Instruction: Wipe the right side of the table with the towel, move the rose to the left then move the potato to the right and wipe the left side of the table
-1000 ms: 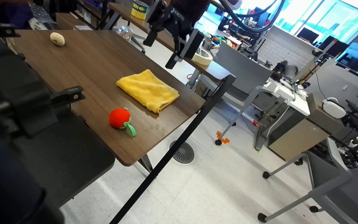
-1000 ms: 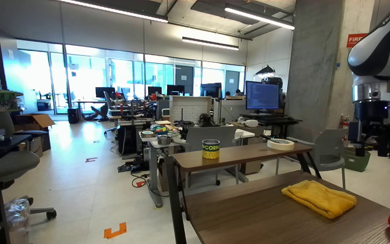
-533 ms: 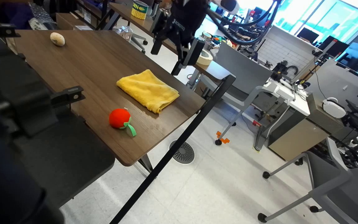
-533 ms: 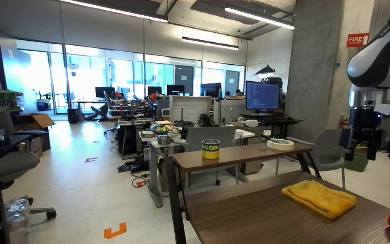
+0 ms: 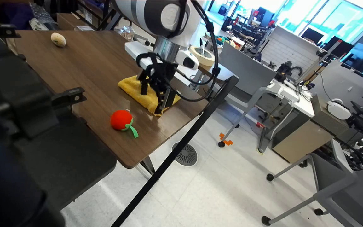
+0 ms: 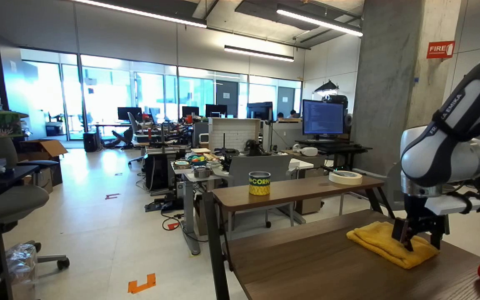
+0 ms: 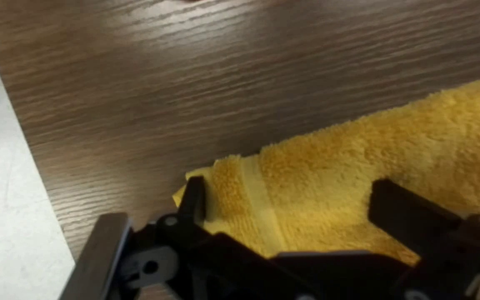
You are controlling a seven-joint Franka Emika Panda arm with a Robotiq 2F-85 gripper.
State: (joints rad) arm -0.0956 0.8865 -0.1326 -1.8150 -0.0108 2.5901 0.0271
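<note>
Since the gripper (image 7: 288, 187) stands over one end of the towel (image 6: 383, 246) with its jaws spread and nothing clamped between them, we judge that the first step is in hand: taking up the cloth before any wiping. Folded flat, the towel lies on the table (image 6: 306, 258); one jaw is at its end edge, the other over its body, and whether either presses into the pile we cannot tell. Next, we think, we need to close on several layers so that the fold does not slip out, then drag the cloth low over the wood. Near the towel, toward the same table end, sits the rose (image 5: 122, 120), with bare wood between them, so a broad stroke could knock it. Well apart from the towel, near the opposite end, lies the potato (image 5: 58, 39), which should not trouble this wipe. Beyond the towel, in an exterior view, a raised shelf (image 6: 298, 188) bears a roll of tape (image 6: 345, 180) and a can (image 6: 259, 183) marked CORN; we would swing no wider that way than the stroke needs.
</note>
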